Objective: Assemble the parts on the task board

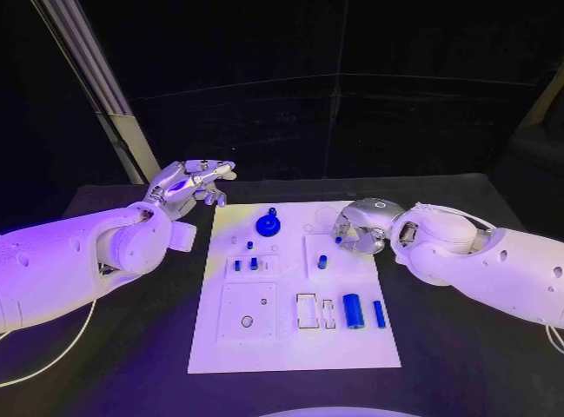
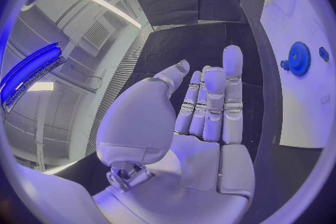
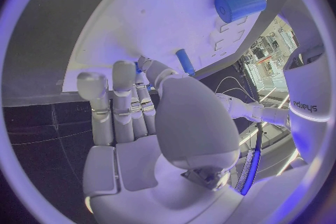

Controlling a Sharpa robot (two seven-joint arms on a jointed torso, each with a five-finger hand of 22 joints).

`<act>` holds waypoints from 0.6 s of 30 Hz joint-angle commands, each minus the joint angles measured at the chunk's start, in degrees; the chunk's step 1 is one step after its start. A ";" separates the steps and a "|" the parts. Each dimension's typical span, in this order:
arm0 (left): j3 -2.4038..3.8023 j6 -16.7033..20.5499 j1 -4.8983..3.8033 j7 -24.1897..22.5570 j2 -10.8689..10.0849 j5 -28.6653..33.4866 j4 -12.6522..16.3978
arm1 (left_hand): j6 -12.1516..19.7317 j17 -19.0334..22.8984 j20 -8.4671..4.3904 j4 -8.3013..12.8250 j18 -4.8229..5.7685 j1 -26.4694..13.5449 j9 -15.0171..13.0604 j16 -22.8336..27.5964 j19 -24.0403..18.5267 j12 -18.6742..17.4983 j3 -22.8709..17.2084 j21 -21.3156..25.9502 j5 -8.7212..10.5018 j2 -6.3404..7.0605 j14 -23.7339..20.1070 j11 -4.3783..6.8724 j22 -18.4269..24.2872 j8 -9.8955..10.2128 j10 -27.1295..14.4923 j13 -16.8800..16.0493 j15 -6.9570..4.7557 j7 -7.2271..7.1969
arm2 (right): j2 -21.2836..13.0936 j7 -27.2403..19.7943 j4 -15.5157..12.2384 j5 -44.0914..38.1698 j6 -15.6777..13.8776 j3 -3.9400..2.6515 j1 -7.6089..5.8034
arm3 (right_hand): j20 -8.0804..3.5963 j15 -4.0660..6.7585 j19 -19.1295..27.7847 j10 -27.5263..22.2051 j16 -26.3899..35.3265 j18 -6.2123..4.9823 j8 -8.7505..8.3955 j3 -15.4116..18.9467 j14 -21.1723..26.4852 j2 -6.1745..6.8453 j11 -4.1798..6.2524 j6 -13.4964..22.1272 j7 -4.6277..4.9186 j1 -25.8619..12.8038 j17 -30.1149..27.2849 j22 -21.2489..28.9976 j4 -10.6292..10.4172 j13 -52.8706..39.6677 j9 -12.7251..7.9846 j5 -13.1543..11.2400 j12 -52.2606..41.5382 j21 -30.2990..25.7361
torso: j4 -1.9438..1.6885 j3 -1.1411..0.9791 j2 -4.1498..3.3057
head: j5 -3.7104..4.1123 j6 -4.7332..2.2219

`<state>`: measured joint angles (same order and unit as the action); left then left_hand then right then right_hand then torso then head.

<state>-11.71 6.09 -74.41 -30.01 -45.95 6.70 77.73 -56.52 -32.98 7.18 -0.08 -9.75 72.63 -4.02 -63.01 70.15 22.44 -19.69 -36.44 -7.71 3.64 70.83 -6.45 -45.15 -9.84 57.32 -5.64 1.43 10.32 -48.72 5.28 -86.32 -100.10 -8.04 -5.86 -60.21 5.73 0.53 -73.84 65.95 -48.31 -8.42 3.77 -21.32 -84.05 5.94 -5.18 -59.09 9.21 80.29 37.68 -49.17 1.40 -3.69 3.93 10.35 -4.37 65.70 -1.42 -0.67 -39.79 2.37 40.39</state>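
The white task board [image 1: 295, 334] lies mid-table. A blue gear [image 1: 269, 226] stands near its far edge and also appears in the left wrist view as the gear [image 2: 299, 59]. My right hand [image 1: 363, 226] hovers over the board's far right part, with a small blue part [image 1: 337, 240] pinched at its fingertips; the right wrist view shows a blue sliver [image 3: 138, 66] between thumb and finger. A blue peg [image 1: 321, 261] sits just nearer. My left hand [image 1: 194, 184] is raised beyond the board's far left corner, fingers stretched out and holding nothing.
A thick blue cylinder [image 1: 353, 310] and a thinner blue peg [image 1: 380, 314] lie on the board's near right part. Small blue pegs [image 1: 245, 263] stand left of centre. A slanted metal post [image 1: 100, 95] rises behind my left hand.
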 commanded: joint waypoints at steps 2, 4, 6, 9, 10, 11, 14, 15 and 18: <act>0.04 -0.91 -0.08 -1.29 -0.02 0.78 0.09 | -0.23 0.05 -0.08 0.12 -0.77 0.20 -0.06 0.35 -0.33 0.26 0.34 0.37 -0.30 -0.42 -0.30 0.28 0.05 -0.39 0.14 -0.08 -0.09 -0.02 | 0.40 0.26 0.26 -1.46 1.86 0.05 0.30 | -0.13 -0.34 -0.52 0.79 -1.56 1.22 0.09 -1.36 -0.43 0.19 -0.05 -0.70 0.09 -0.46 1.16 -1.74 0.10 0.02 0.07 -0.43 -0.42 1.41 | 0.00 0.00 0.01 | -0.03 0.20; 0.04 -0.96 -0.08 -1.23 -0.02 0.78 0.10 | -0.23 0.05 -0.08 0.12 -0.77 0.20 -0.06 0.35 -0.33 0.26 0.34 0.37 -0.30 -0.42 -0.30 0.28 0.05 -0.39 0.14 -0.08 -0.09 -0.02 | 0.61 0.21 0.37 -1.59 1.96 0.05 0.44 | -0.13 -0.33 -0.62 1.01 -2.40 1.33 0.11 -2.08 -0.40 0.12 -0.01 -0.93 0.08 -0.46 1.82 -2.64 0.17 0.01 0.09 -0.72 -0.47 2.12 | 0.00 -0.01 0.02 | -0.06 0.26; 0.04 -0.99 -0.08 -1.18 -0.02 0.78 0.10 | -0.26 0.22 -0.09 0.11 -0.77 0.24 -0.06 0.42 -0.34 0.35 0.41 0.45 -0.30 -0.45 -0.38 0.29 0.11 -0.45 0.14 -0.09 -0.10 -0.03 | 0.80 0.16 0.45 -1.69 1.99 0.04 0.55 | -0.14 -0.29 -0.86 1.30 -3.33 1.47 0.17 -2.66 -0.48 -0.10 0.09 -1.20 0.02 -0.40 2.69 -3.62 0.22 -0.01 0.12 -1.10 -0.57 2.83 | 0.01 -0.01 0.03 | -0.10 0.34; 0.04 -0.99 -0.08 -1.14 -0.02 0.78 0.08 | -0.26 0.22 -0.09 0.11 -0.77 0.24 -0.06 0.42 -0.34 0.35 0.41 0.45 -0.30 -0.45 -0.38 0.29 0.11 -0.45 0.14 -0.09 -0.10 -0.03 | 1.05 0.20 0.54 -1.94 2.04 0.04 0.66 | -0.17 -0.22 -1.19 1.70 -4.61 1.65 0.26 -3.44 -0.62 -0.41 0.20 -1.64 -0.09 -0.39 3.86 -4.88 0.23 -0.04 0.17 -1.67 -0.69 3.75 | 0.03 -0.02 0.04 | -0.15 0.42; 0.04 -0.98 -0.08 -1.13 -0.02 0.78 0.07 | -0.26 0.22 -0.09 0.11 -0.77 0.24 -0.06 0.42 -0.34 0.35 0.41 0.45 -0.30 -0.45 -0.38 0.29 0.11 -0.45 0.14 -0.09 -0.10 -0.03 | 1.11 0.24 0.57 -2.01 2.06 0.04 0.68 | -0.18 -0.20 -1.29 1.81 -4.93 1.70 0.29 -3.61 -0.66 -0.50 0.24 -1.76 -0.12 -0.41 4.16 -5.23 0.21 -0.05 0.19 -1.78 -0.73 4.00 | 0.03 -0.02 0.04 | -0.15 0.42; 0.04 -0.98 -0.08 -1.13 -0.03 0.78 0.06 | -0.26 0.22 -0.09 0.11 -0.77 0.24 -0.06 0.42 -0.34 0.35 0.41 0.45 -0.30 -0.45 -0.38 0.29 0.11 -0.45 0.14 -0.09 -0.10 -0.03 | 1.19 0.30 0.61 -2.14 2.10 0.04 0.70 | -0.20 -0.17 -1.43 1.97 -5.39 1.77 0.32 -3.83 -0.71 -0.60 0.28 -1.93 -0.16 -0.44 4.59 -5.71 0.18 -0.06 0.21 -1.95 -0.78 4.34 | 0.03 -0.01 0.03 | -0.12 0.45; 0.04 -0.99 -0.08 -1.10 -0.03 0.78 0.03 | -0.26 0.22 -0.09 0.11 -0.77 0.24 -0.06 0.42 -0.34 0.35 0.41 0.45 -0.30 -0.45 -0.38 0.29 0.11 -0.45 0.14 -0.09 -0.10 -0.03 | 1.40 0.68 0.67 -2.72 2.31 0.03 0.74 | -0.30 0.02 -1.98 2.89 -7.13 2.04 0.58 -4.54 -0.95 -0.94 0.56 -2.83 -0.45 -0.44 6.26 -7.47 0.21 -0.18 0.34 -2.68 -1.14 5.58 | 0.04 0.00 0.03 | -0.12 0.51; 0.04 -0.98 -0.08 -1.09 -0.03 0.78 0.02 | -0.28 0.27 -0.10 0.10 -0.76 0.27 -0.07 0.43 -0.34 0.42 0.46 0.50 -0.30 -0.48 -0.40 0.31 0.16 -0.50 0.14 -0.09 -0.11 -0.05 | 1.47 0.94 0.68 -3.05 2.43 0.03 0.75 | -0.35 0.10 -2.14 3.23 -7.67 2.12 0.67 -4.80 -1.01 -1.12 0.68 -3.17 -0.56 -0.40 6.75 -8.01 0.24 -0.22 0.39 -3.09 -1.26 5.96 | 0.04 -0.01 0.02 | -0.11 0.57; 0.04 -0.97 -0.08 -0.99 -0.02 0.81 -0.01 | -0.28 0.28 -0.10 0.10 -0.76 0.27 -0.07 0.44 -0.34 0.43 0.46 0.51 -0.30 -0.48 -0.41 0.31 0.16 -0.51 0.14 -0.10 -0.12 -0.05 | 1.69 1.88 0.68 -4.25 2.66 0.03 0.79 | -0.59 0.39 -2.62 4.37 -9.23 2.36 0.95 -5.85 -1.11 -1.82 1.08 -4.29 -0.91 0.02 8.15 -9.66 0.52 -0.38 0.55 -5.23 -1.66 7.15 | 0.02 -0.02 0.04 | -0.06 0.66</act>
<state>-11.71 5.86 -74.41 -30.01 -45.96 7.10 77.67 -56.52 -32.76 7.18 0.08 -9.74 72.63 -4.01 -62.78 70.15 22.68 -19.53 -36.20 -7.71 3.64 70.83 -6.45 -45.04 -10.09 57.32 -5.69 1.44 10.32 -47.23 6.05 -85.66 -102.49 -7.89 -6.24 -59.91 5.14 0.53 -76.16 69.90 -57.29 -6.64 4.44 -26.89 -84.05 4.71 -4.13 -63.12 8.30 80.03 45.60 -58.54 1.93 -3.98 4.41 5.42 -5.68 72.63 -1.41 -0.68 -39.77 2.22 40.97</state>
